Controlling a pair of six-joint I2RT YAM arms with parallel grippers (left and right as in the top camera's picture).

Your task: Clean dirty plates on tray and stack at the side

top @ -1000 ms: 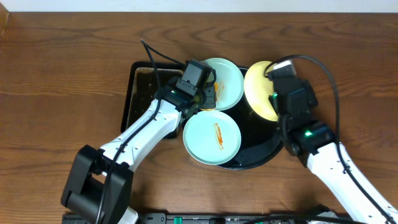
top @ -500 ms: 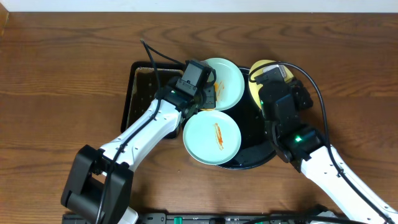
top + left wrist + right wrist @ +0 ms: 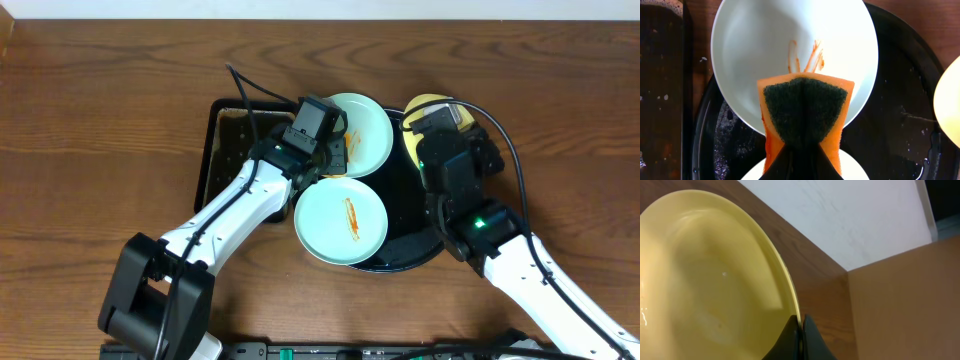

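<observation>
The left gripper [image 3: 801,159] is closed on a soft orange sponge with a coarse dark green scouring face [image 3: 805,112]. It is held over the 7 o'clock edge of a smooth light blue round plate [image 3: 790,45]. That plate's orange-brown sauce streaks [image 3: 807,52] lie just past the pad, toward 2 o'clock.

The right gripper [image 3: 800,329] pinches the thin rim of a glossy pale yellow round plate [image 3: 705,280], tilted up at the 2 o'clock side of the large round glossy black tray [image 3: 412,212]. A 2nd light blue plate [image 3: 340,222], with 1 streak, sits at the tray's 8 o'clock edge.

2 things could go wrong. The yellow plate is held only by a narrow bite on slick glaze, so it may pivot or slip on the way to the brown wood-grain tabletop [image 3: 560,120]. The streaked plate is unheld on a wet-looking tray, so a hard scrub could skate it toward the smaller rectangular black tray [image 3: 225,150] at 9 o'clock.
</observation>
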